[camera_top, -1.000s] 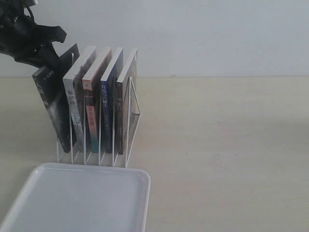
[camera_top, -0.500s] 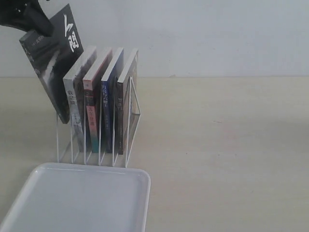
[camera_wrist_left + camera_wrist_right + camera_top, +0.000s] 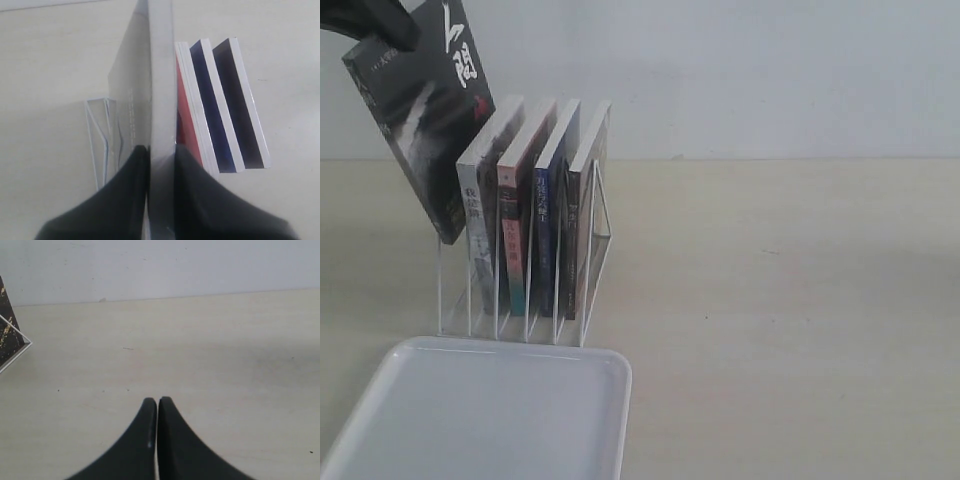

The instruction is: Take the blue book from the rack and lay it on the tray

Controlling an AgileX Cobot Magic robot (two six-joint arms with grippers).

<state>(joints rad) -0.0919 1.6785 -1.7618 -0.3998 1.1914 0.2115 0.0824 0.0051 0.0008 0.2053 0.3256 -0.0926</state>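
The blue book (image 3: pixel 542 235) stands in the white wire rack (image 3: pixel 601 216), second slot from the right, blue spine facing out; the left wrist view shows its top edge (image 3: pixel 212 107) between a red-covered book and a dark one. My left gripper (image 3: pixel 372 22) is shut on a black book (image 3: pixel 420 110), held tilted above the rack's left end, its lower corner still near the wires. That black book (image 3: pixel 160 75) sits edge-on between my left gripper's (image 3: pixel 161 151) fingers. The white tray (image 3: pixel 490 420) lies in front of the rack. My right gripper (image 3: pixel 157 401) is shut on nothing above bare table.
Three other books stay in the rack: a grey-white one (image 3: pixel 480 220), a red-spined one (image 3: pixel 510 240) and a dark one (image 3: pixel 582 200). A rack corner (image 3: pixel 15 354) shows in the right wrist view. Pale tabletop (image 3: pixel 780 320) spreads to the right; a white wall stands behind.
My left gripper has risen up and to the left with the black book, drawing it out of the rack's leftmost slot. The other books' tops have shifted slightly to the right; the tray has not moved.
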